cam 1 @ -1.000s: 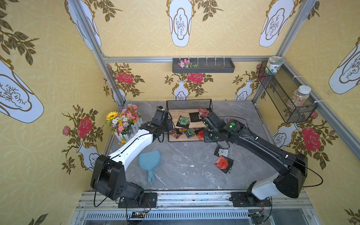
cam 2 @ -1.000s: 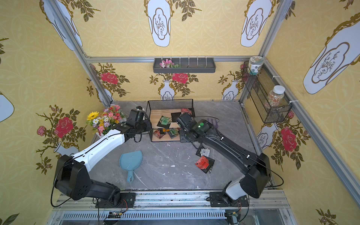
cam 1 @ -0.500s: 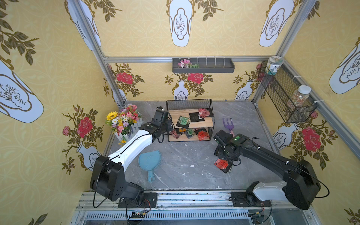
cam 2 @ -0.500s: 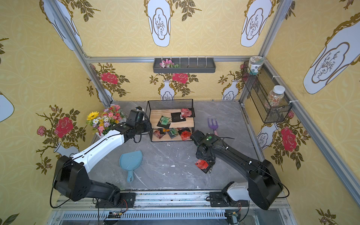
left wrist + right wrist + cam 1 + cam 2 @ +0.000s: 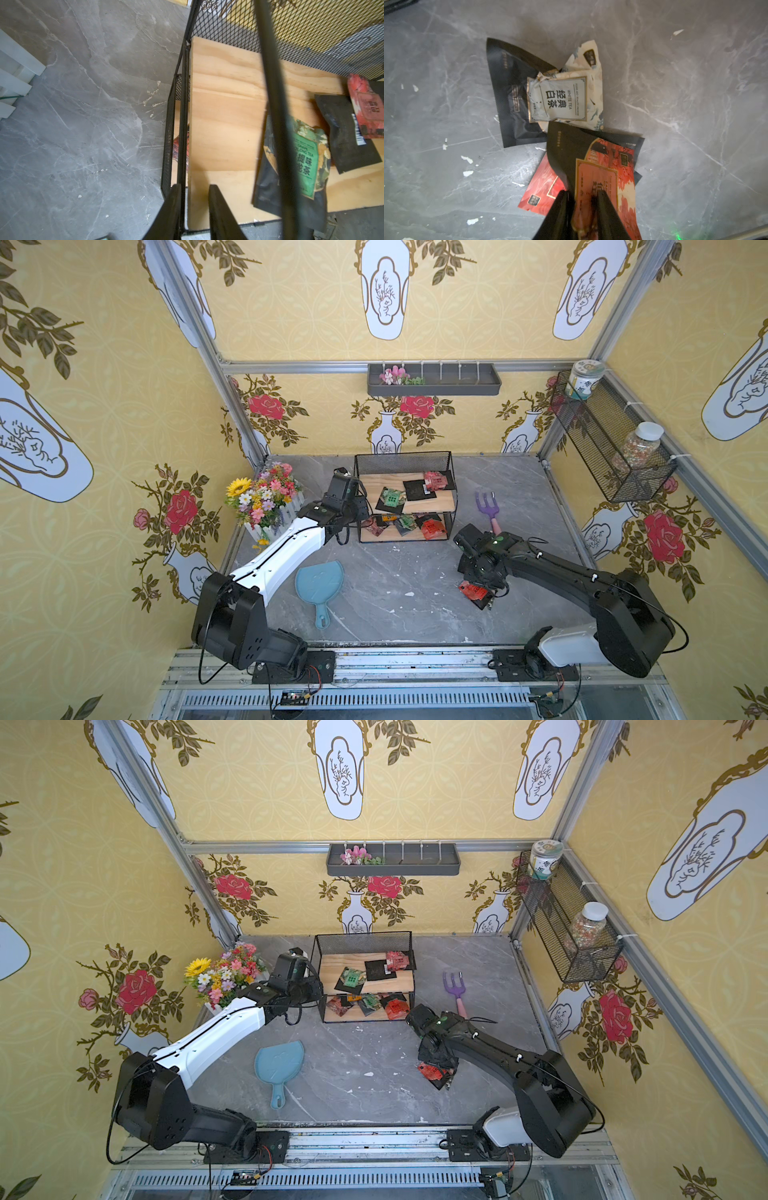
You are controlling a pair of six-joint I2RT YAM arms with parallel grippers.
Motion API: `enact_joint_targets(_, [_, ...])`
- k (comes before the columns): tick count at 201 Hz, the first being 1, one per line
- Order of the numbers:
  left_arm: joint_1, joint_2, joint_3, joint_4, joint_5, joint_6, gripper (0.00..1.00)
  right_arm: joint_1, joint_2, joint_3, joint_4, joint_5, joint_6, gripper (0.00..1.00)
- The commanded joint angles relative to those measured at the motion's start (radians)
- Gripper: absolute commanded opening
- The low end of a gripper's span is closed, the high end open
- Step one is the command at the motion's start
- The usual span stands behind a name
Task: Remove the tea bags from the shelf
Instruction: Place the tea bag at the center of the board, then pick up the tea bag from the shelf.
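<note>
red tea bag (image 5: 607,166) inside right tool (image 5: 581,194)

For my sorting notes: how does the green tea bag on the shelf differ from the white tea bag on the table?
Place: the green tea bag lies on the shelf's top board; the white tea bag lies off it, on the table. Shape: the green tea bag looks smooth; the white tea bag is crumpled. Both are square printed packets.
</note>
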Motion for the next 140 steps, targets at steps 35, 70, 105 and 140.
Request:
enact_joint_targets(35, [-0.002,0.010,0.000,-0.019,0.025,-0.009,0.29,0.000,-0.024,0.040,-0.023,0.010,0.007,0.46])
enact_joint_targets(70, [-0.002,0.014,0.004,-0.016,0.028,-0.009,0.29,0.003,-0.058,0.111,-0.097,0.051,0.008,0.51])
enact_joint_targets(105, [-0.003,0.018,0.011,-0.018,0.028,-0.006,0.29,0.086,-0.064,0.282,-0.188,0.162,-0.050,0.53])
enact_joint_targets(140, [-0.003,0.022,0.012,-0.015,0.028,-0.004,0.29,0.223,0.118,0.586,-0.210,0.228,-0.194,0.58])
